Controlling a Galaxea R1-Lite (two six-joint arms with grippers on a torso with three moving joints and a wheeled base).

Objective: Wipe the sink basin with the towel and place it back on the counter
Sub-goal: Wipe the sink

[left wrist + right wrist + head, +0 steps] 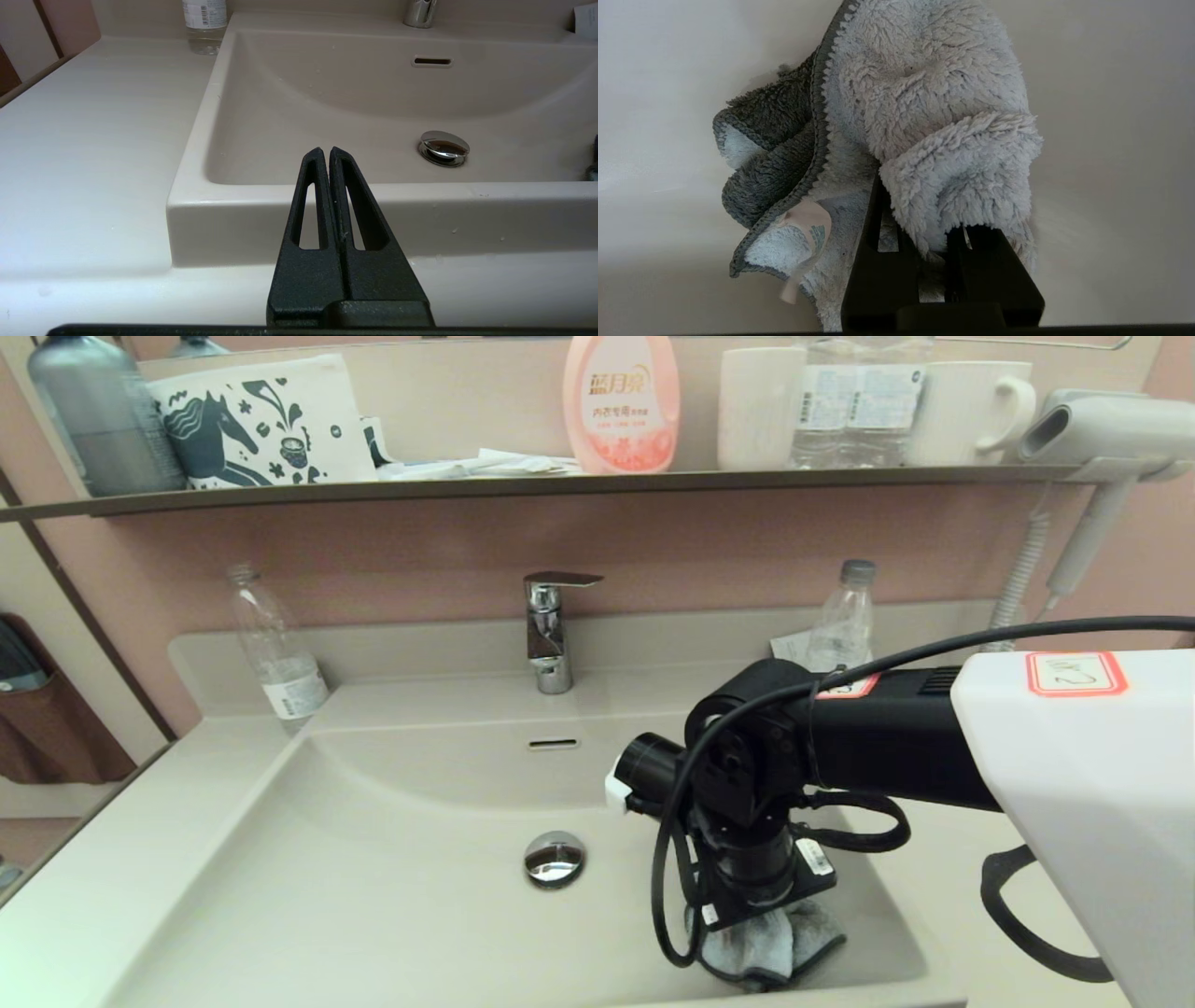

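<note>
The light blue towel point(770, 941) with dark grey edging lies bunched on the floor of the cream-white sink basin point(392, 859), at its near right corner. My right gripper point(920, 219) points straight down into it and is shut on the towel point(934, 116), a fold of which bulges over the fingers; its white tag point(808, 228) hangs to one side. The chrome drain plug point(555, 857) sits left of the towel, apart from it. My left gripper point(326, 156) is shut and empty, parked in front of the basin's near rim point(420, 191). The counter point(121, 859) flanks the basin.
A chrome faucet point(551, 630) stands behind the basin, above the overflow slot point(553, 744). Clear plastic bottles stand on the counter at the back left point(275, 653) and back right point(843, 616). A dark shelf point(560, 483) above carries bottles and cups. A hair dryer point(1102, 439) hangs at the right.
</note>
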